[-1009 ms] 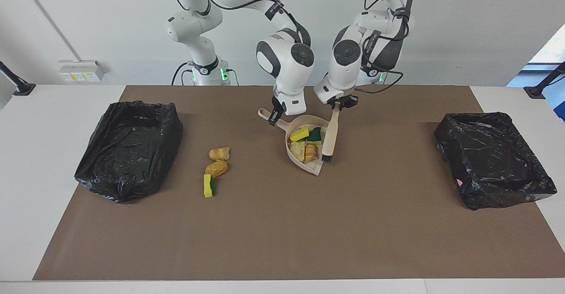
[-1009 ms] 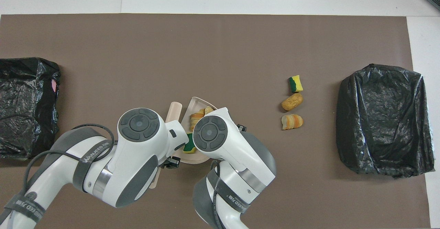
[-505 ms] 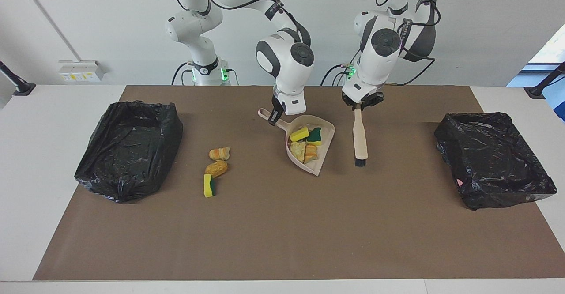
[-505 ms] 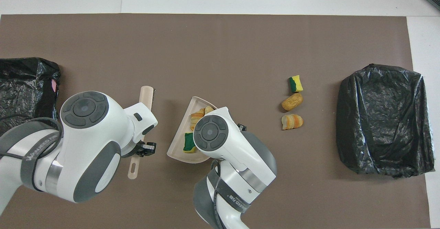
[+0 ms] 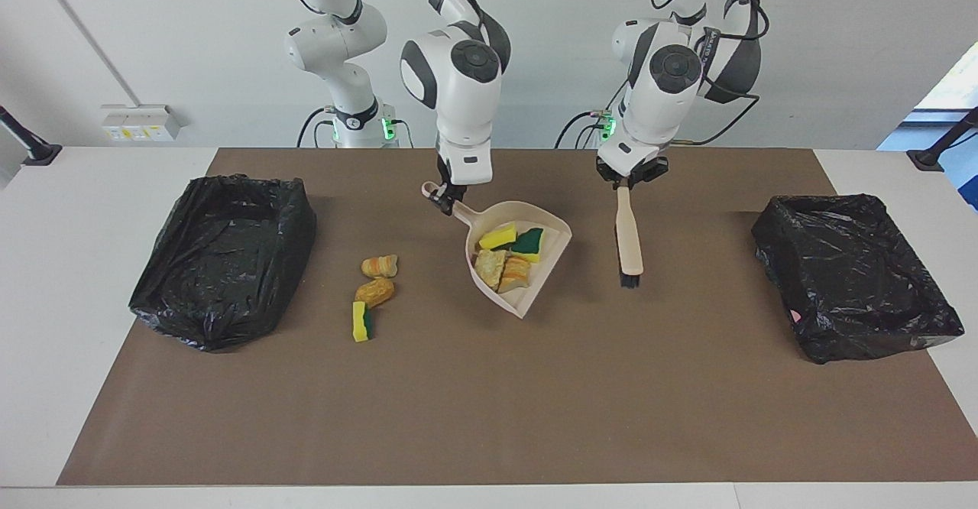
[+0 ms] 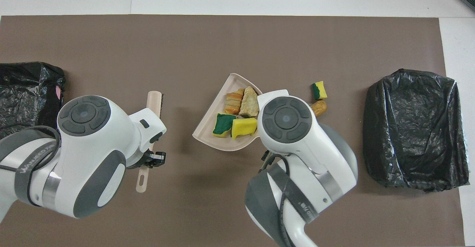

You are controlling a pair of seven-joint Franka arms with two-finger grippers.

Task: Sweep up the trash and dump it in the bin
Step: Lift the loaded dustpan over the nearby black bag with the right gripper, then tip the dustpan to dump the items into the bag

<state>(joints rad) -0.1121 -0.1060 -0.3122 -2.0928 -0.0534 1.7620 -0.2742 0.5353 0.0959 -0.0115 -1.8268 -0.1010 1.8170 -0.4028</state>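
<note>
My right gripper (image 5: 444,198) is shut on the handle of the beige dustpan (image 5: 527,303) and holds it above the mat. The pan holds several pieces of trash: a yellow sponge (image 5: 497,236), a green-faced sponge (image 5: 528,241) and two bread lumps (image 5: 502,270). They also show in the overhead view (image 6: 237,115). Three more scraps lie on the mat nearer the right arm's end: two bread lumps (image 5: 380,266) (image 5: 374,292) and a sponge (image 5: 360,322). My left gripper (image 5: 629,181) is shut on the brush (image 5: 627,238), beside the pan.
A black-bagged bin (image 5: 221,260) stands at the right arm's end of the brown mat, another bin (image 5: 856,272) at the left arm's end. In the overhead view my right arm hides its gripper and part of the loose scraps (image 6: 319,90).
My left gripper carried the brush out of the pan toward the left arm's end. My right gripper then lifted the loaded dustpan and moved it toward the right arm's end.
</note>
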